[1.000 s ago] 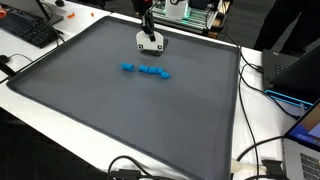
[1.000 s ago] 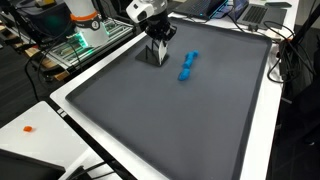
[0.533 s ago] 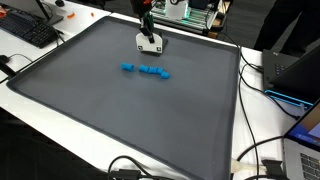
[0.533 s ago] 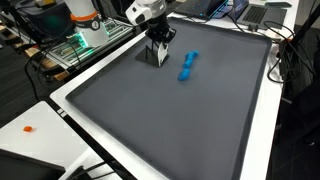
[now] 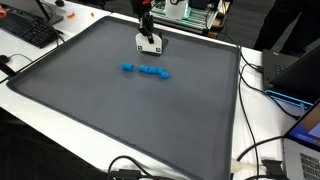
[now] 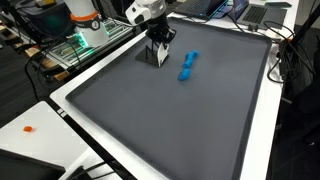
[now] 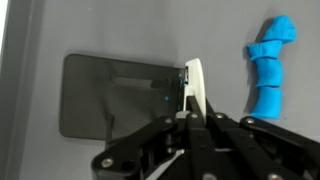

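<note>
Blue blocks (image 5: 147, 71), near closed gripper (image 5: 150, 44) — grey mat (image 5: 110, 115)

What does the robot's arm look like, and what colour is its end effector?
The end effector is black. The wrist view shows it is made of jointed bars with round pivots and holds a white object. The part of the arm just above it is chunky, rounded and white. Any markings are too small to make out.

Arm (image 6: 146, 11) angled down, fingers (image 7: 196, 88) pressed together, vertical
</note>
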### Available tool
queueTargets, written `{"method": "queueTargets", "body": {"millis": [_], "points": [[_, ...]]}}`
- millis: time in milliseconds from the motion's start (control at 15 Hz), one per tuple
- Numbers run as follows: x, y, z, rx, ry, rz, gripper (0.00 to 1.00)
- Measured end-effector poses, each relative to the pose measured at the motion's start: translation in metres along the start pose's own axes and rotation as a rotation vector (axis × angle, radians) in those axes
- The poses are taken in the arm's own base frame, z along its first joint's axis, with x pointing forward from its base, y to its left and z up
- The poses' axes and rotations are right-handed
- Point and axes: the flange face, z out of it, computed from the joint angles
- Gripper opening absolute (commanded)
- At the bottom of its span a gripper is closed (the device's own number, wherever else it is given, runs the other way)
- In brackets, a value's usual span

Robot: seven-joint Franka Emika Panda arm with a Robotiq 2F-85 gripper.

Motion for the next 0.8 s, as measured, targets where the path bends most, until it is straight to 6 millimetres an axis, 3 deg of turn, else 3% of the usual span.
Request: {"method": "queueTargets", "body": {"millis": [800], "points": [[0.0001, 0.0018, 0.0006, -0.013, -0.011, 0.007, 0.01]]}}
